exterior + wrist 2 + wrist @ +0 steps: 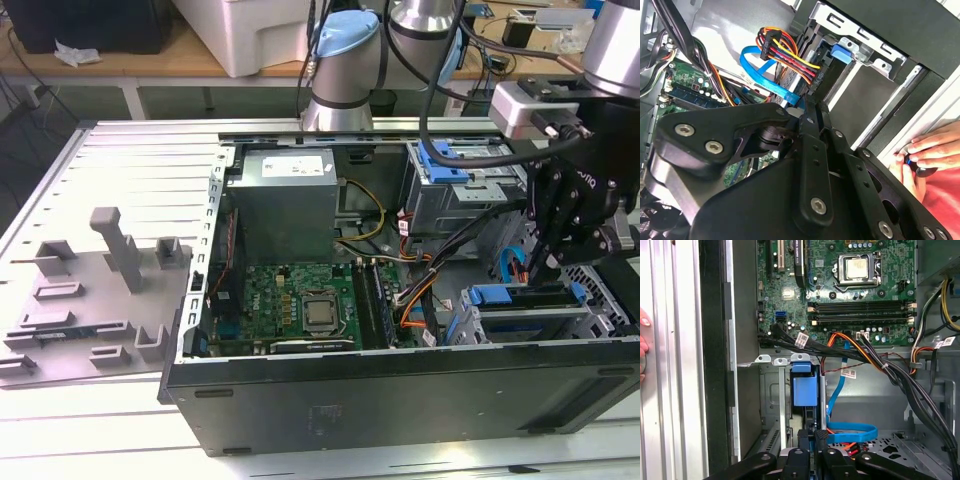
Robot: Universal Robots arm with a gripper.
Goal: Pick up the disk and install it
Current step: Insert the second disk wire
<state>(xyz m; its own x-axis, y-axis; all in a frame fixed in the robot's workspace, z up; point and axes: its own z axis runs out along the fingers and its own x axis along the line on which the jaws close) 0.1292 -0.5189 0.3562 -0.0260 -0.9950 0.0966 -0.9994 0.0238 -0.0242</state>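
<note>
**Exterior view.** Open computer case (400,400) lying on its side on a slatted table (120,160), with a grey tray (90,300) on the exterior view's left. The gripper (545,268) reaches down into the lower drive cage (560,320). The disk (505,296) sits there edge-on as a blue strip, just under the fingers.
- Writing: a white label on the power supply (285,165), print too small to make out.

**Second wrist view.** The disk's blue end (842,53) lies in the cage slot. A blue cable (765,70) and a bundle of coloured wires (787,47) run just beside it. A person's hands hold a small dark object beside the case.
- Risk: a hand this near the arm could be struck or pinched if the arm swings wide.
- Writing: none legible.

**First wrist view.** The gripper (814,436) has its fingers drawn close together, apparently clamped on the rear edge of the disk (805,390), which stands in the slot below the motherboard (840,285). The blue cable (852,432) loops right beside the fingers.
- Risk: the cable could snag or be crushed against the cage.
- Risk: a tilted disk could jam on the rails (the slot looks tight), or be let go only part seated.
- Writing: white tags on the cables (802,339), text unreadable
</note>
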